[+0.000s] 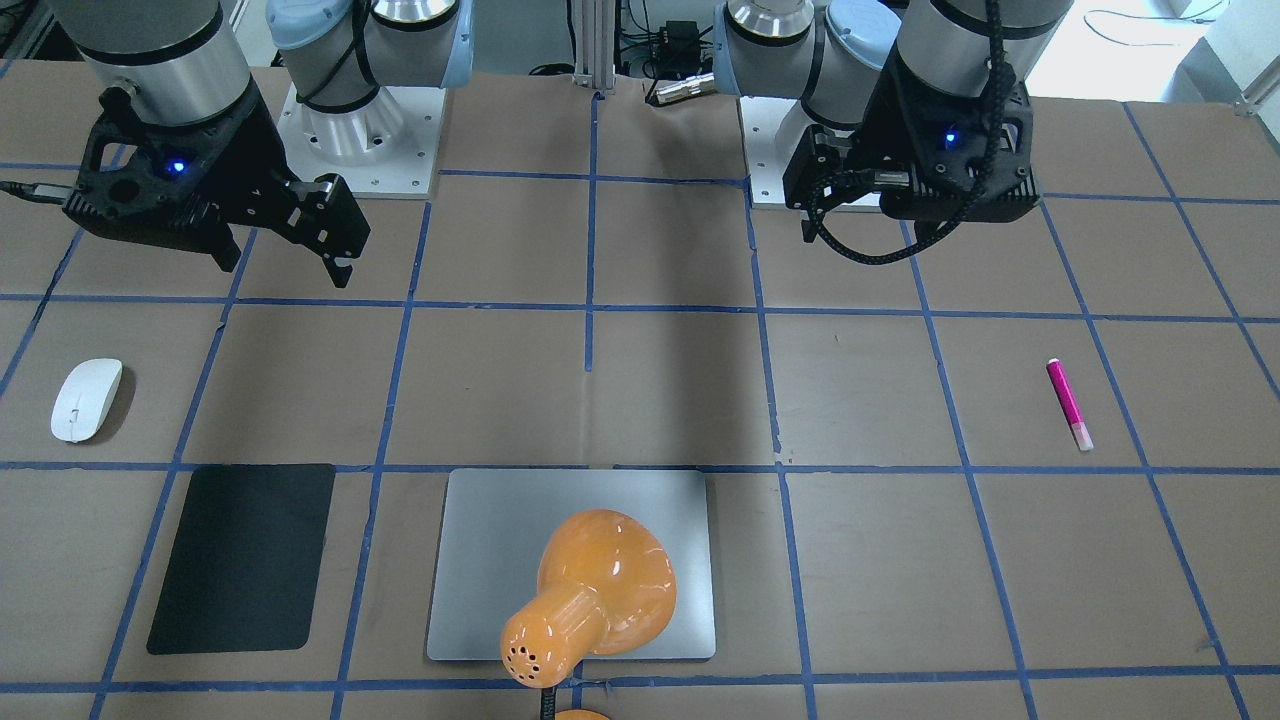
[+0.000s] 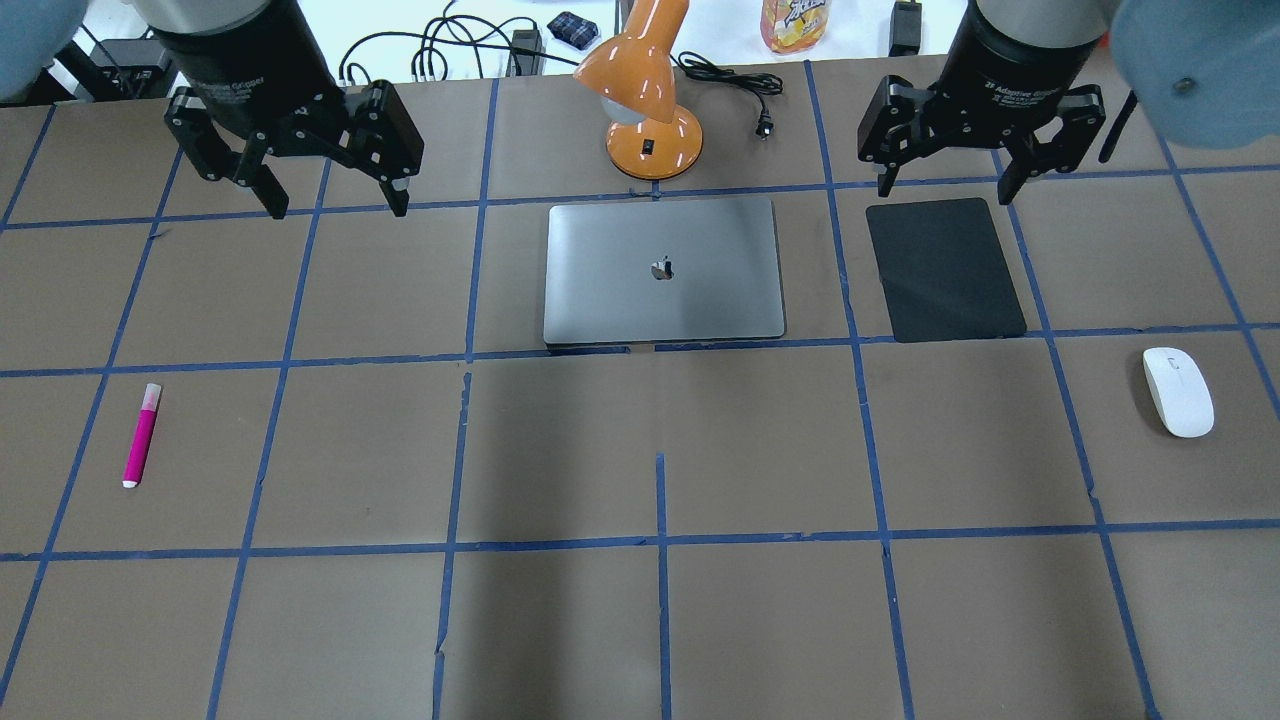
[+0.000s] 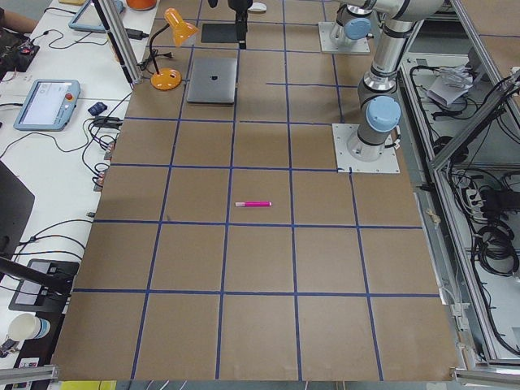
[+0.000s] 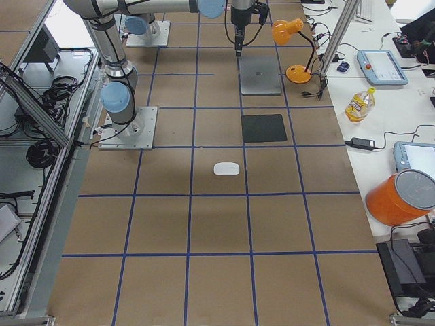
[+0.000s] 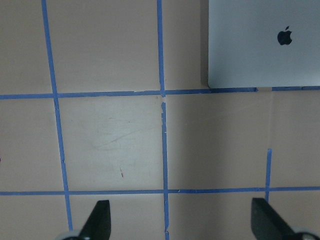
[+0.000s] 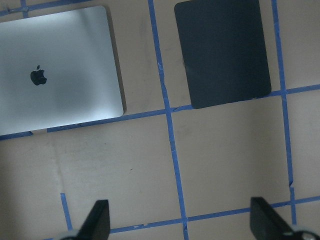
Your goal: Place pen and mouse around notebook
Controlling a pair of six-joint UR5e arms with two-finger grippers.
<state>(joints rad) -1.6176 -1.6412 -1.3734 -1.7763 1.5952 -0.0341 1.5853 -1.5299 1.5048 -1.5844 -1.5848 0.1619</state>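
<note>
The silver-grey notebook [image 2: 662,270] lies closed at the far middle of the table, also seen in the left wrist view [image 5: 265,45]. On the table's left side the magenta pen [image 2: 141,436] lies alone, well clear of both arms. The white mouse [image 2: 1178,391] rests at the far right. My left gripper [image 2: 335,208] hangs open above the table, left of the notebook, with nothing between its fingers. My right gripper [image 2: 945,188] is open too, above the table just in front of a black mat, holding nothing.
A matte black mat [image 2: 945,270] lies right of the notebook. An orange desk lamp [image 2: 645,100] stands just behind the notebook, its shade leaning over it, with its cord trailing to the right. Blue tape lines grid the brown tabletop.
</note>
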